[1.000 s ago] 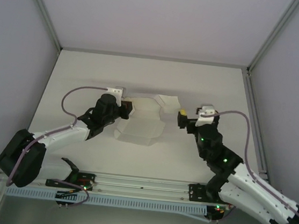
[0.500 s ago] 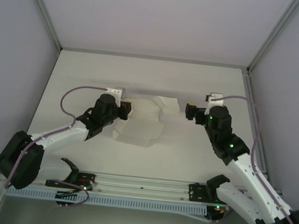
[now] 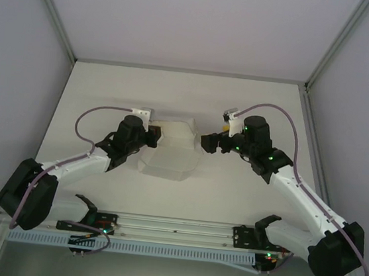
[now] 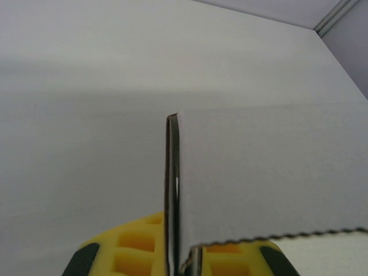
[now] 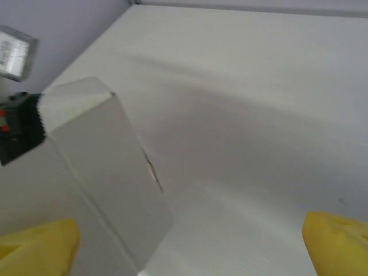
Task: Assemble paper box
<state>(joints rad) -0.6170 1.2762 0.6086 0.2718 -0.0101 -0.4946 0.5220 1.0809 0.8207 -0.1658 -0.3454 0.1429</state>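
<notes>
From above, the box [image 3: 169, 153] lies mid-bench [image 3: 110, 89] between the two arms as a half-formed white shell. It is nearly square, though its long axis seems to run near to far, with the narrower end far. The left pincer [image 3: 153, 134] meets its far-left corner and the right pincer [image 3: 205, 142] sits just beside its far-right edge. In the left wrist view, the left pincer [image 4: 183, 259] is clenched on the edge of an upright panel of the box [image 4: 270, 172]. In the right wrist view, the right pincer [image 5: 187, 244] is released, its fingers wide apart, and a folded wall of the box [image 5: 98, 161] rises by the left finger; contact cannot be told. The card looks light, thin and easily creased, and likely to slide. Panel edges or fold lines seem the best places to hold it.
</notes>
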